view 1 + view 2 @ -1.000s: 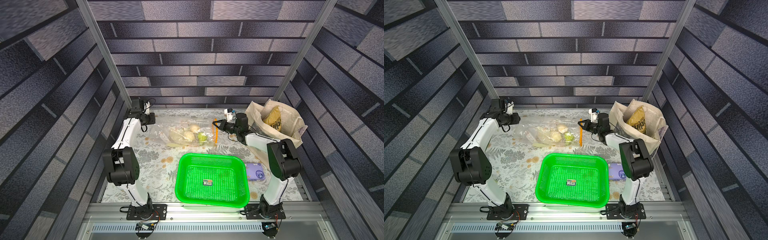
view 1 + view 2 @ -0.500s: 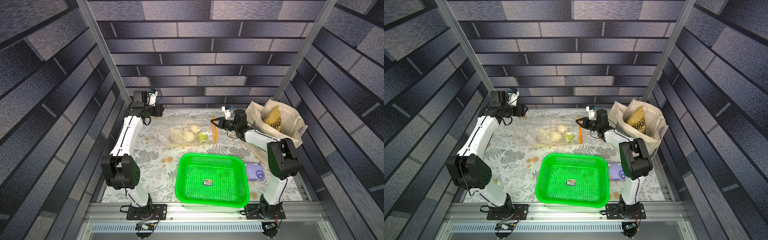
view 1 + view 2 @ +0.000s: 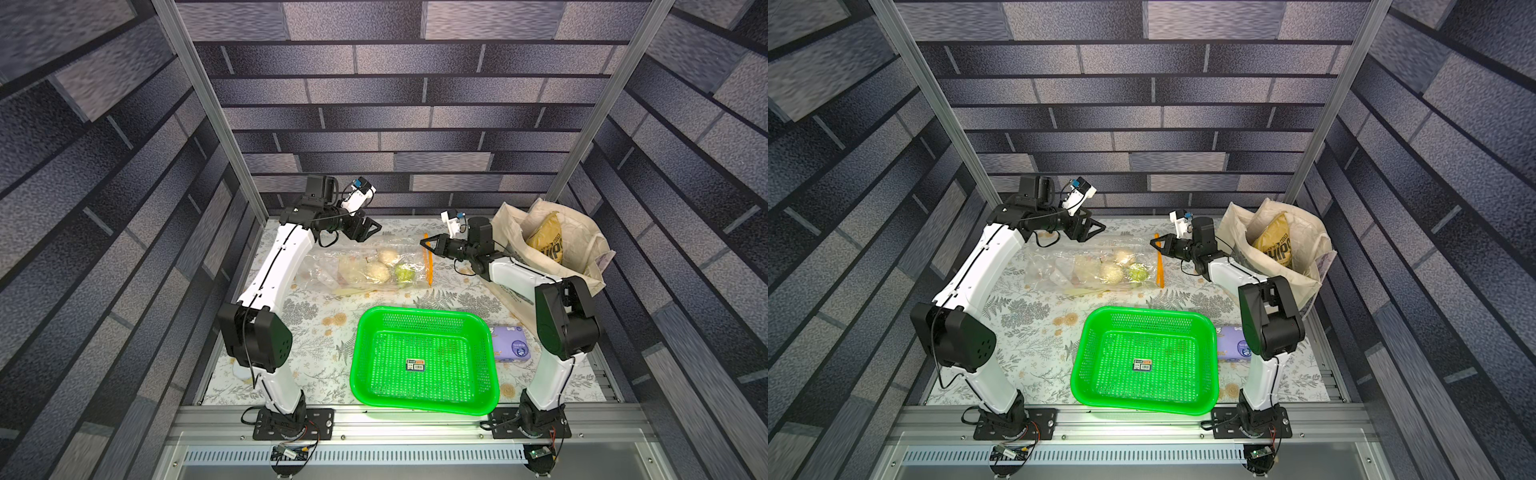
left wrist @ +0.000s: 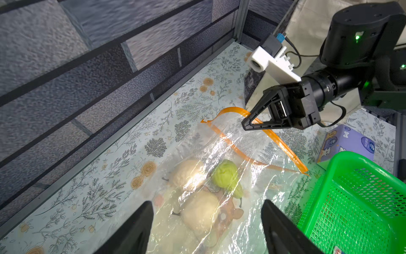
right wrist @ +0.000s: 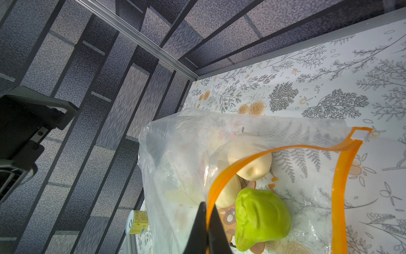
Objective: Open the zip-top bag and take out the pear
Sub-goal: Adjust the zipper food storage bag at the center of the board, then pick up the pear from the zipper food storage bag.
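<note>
Two end effectors flank one zip-top bag, which lies on the surface just beyond the far rim of the green basket. The right end effector, past the basket's far right corner, has its fingers pressed together on the upper lip of the bag's orange zip strip. It holds that lip raised while the other lip lies on the surface, so the mouth gapes. The left end effector, beyond the basket's far left corner, hangs with fingers spread wide above the bag's far edge.

One green pear sits inside the bag, just within the mouth. It is close under the right end effector's tips and farther from the left one. Two pale round fruits lie against it deeper in; a third pale shape is too blurred to call. One cream tote holding one yellow chip bag stands off the basket's far right corner. One purple pack lies just beside the basket's right rim.
</note>
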### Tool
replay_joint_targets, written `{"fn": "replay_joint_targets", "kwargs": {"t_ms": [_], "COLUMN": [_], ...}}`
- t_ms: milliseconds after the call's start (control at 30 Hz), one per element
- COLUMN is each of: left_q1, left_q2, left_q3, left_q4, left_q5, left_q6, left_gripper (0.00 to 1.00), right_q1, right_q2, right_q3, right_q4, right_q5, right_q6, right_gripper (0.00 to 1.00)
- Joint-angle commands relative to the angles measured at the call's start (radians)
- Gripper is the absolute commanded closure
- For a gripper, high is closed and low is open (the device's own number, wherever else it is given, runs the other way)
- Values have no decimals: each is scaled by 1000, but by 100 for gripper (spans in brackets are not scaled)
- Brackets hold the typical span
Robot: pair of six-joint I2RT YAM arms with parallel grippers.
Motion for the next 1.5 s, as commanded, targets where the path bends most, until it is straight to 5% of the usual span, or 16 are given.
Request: {"fn": "replay_joint_targets", "kwargs": {"t_ms": [0,333,567,1000,1133,1467], "left_q1": [-60,-149,-226,-270,-271,-276], "left_q2": [24,78,96,144,160,151], "left_q3": [32,13,-55,-71,-56,-68], "left_q4": [-73,-85,6,25,21,19], "left_q5": [19,-54,-301,-359,-377,-373], "left_q6": [102,164,260,313,323,344], "left_gripper": [20,20,22,27,37,85], "right_q1": [8,8,8,8,8,7], "right_q2": [6,3,7,1,-1,8], "right_q3": [36,34,16,14,12,16], "right_q4": [-9,-7,37,48,52,47], "right_q5": [-31,-39,-58,-87,-92,-89], "right_q6": [-23,-16,12,17,21,22], "right_gripper": [94,94,94,94,94,94]}}
